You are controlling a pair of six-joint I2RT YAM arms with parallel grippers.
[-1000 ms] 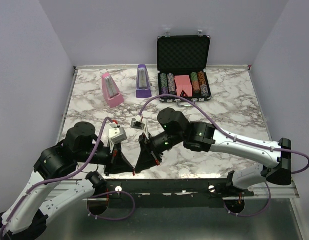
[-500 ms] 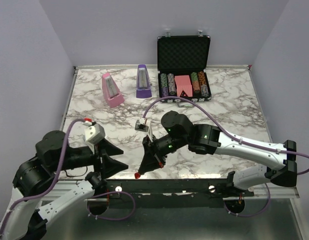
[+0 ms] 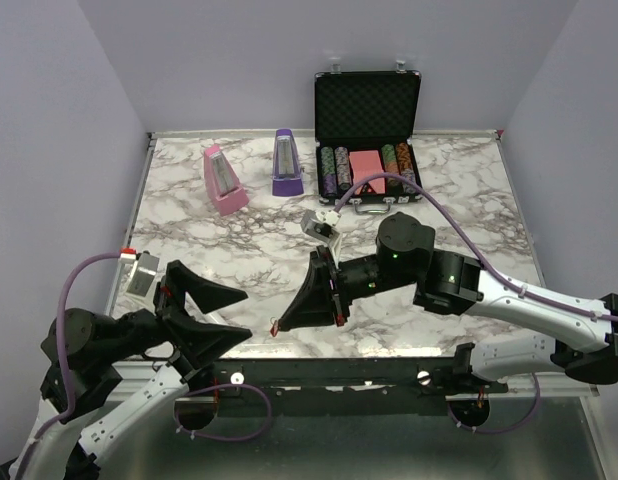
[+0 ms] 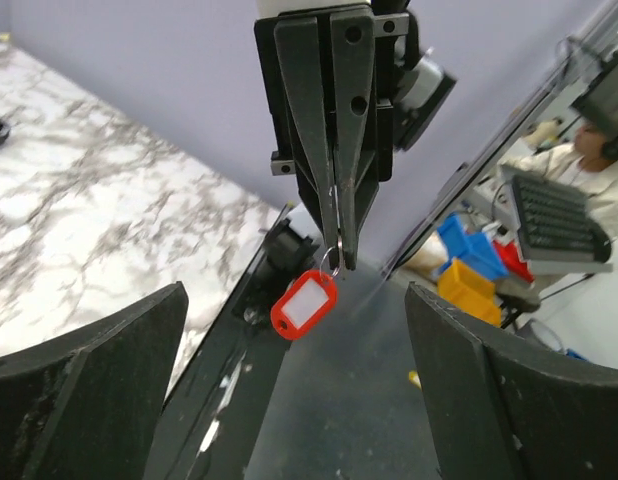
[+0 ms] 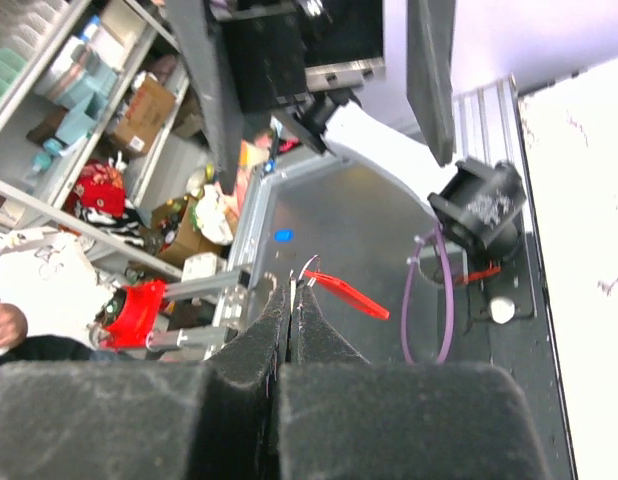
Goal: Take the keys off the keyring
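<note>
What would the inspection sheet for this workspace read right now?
Surface: marble table, grey-veined.
Job's things: red-tagged keyring hangs from the right claw near the front edge; keys: nothing seen.
Clutter: pink metronome, purple metronome, open chip case at the far side.
Grippers: left claw open, empty; right claw shut on the keyring's ring.
Cables: a purple cable loops over each arm, clear of both claws.
Surroundings: lilac walls; shelves and a seated person beyond the rig.

keyring: glossy red plastic tag, thin metal ring | table: polished marble-look | right end effector fingers: matt black
</note>
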